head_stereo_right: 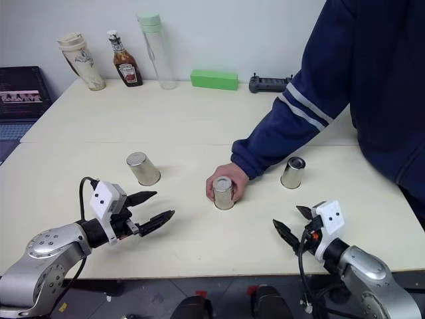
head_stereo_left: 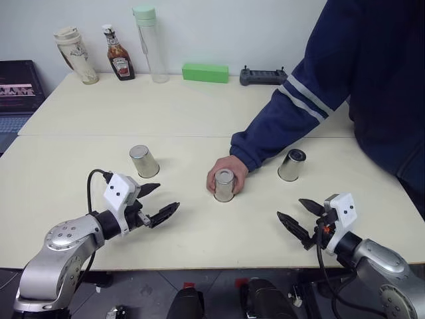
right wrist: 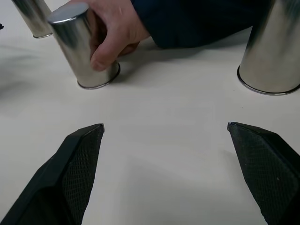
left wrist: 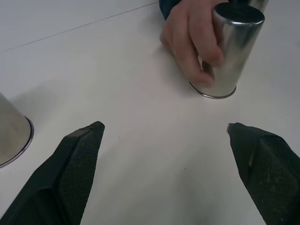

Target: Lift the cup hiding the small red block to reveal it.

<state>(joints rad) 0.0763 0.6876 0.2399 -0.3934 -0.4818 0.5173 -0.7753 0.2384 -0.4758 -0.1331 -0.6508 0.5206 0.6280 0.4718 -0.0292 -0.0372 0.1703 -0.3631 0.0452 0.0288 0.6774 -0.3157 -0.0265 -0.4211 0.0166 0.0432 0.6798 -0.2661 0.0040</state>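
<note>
A pale worktop (head_stereo_left: 199, 113) spans the scene, and a person in a dark blue sleeve (head_stereo_left: 292, 113) with light stripes reaches across it from the far right side. The person's hand (head_stereo_left: 226, 171) is wrapped around the middle cup (head_stereo_left: 224, 185), which stands upside down near the centre of the worktop with its closed base up. Two more shiny metal cups stand upside down on the same surface: the left cup (head_stereo_left: 143, 161) is well apart from the middle one on the robot's left, and the right cup (head_stereo_left: 291, 165) is just beyond the person's forearm on the robot's right. The small red block cannot be seen under any of them, so which cup covers it cannot be told. Along the far edge stand a beige tumbler (head_stereo_left: 76, 54), a ketchup bottle (head_stereo_left: 119, 56), a clear bottle with a green cap (head_stereo_left: 150, 45), a green box (head_stereo_left: 205, 72) and a dark controller (head_stereo_left: 263, 76); a laptop (head_stereo_left: 18, 90) sits off the far left corner. The left gripper (head_stereo_left: 159, 203) hovers over the near left part of the worktop with its jaws spread wide and nothing between them, aimed toward the middle cup. The right gripper (head_stereo_left: 300, 218) hovers over the near right part, jaws likewise wide apart and empty, with the right cup and the middle cup ahead of it.
</note>
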